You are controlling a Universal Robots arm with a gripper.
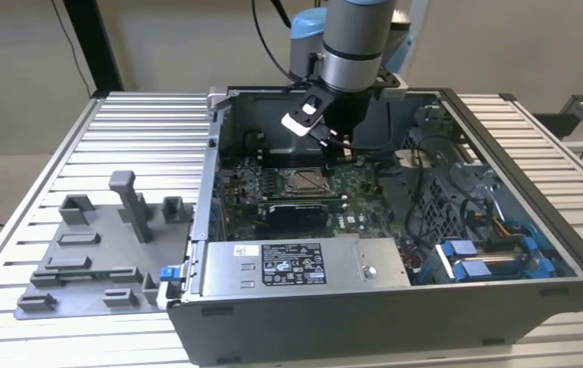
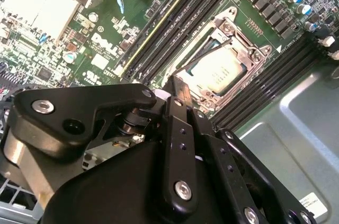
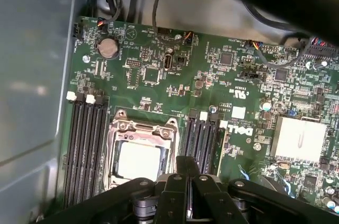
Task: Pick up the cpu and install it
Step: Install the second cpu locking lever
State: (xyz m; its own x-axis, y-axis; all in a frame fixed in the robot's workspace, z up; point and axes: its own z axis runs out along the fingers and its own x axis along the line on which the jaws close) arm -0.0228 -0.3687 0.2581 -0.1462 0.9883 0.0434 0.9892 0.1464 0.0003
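The cpu (image 1: 302, 182) lies flat inside its socket on the green motherboard, its pale silver top showing through the metal socket frame (image 3: 143, 126). It is seen in both wrist views (image 2: 220, 73) (image 3: 139, 161). My gripper (image 1: 334, 153) hangs inside the open computer case, just above and behind the socket in the exterior view. In both wrist views the black fingers (image 3: 181, 168) stand pressed together with nothing between them, their tips (image 2: 177, 89) beside the socket's edge and clear of the chip. A thin wire lever crosses the socket frame (image 2: 238, 38).
The case walls (image 1: 215, 153) close in around the board. A grey power supply (image 1: 291, 264) fills the front, with blue drive brackets (image 1: 486, 257) and cables at the exterior view's right. Grey fixture blocks (image 1: 97, 245) stand on the slatted table at the left. Memory slots (image 3: 87, 144) flank the socket.
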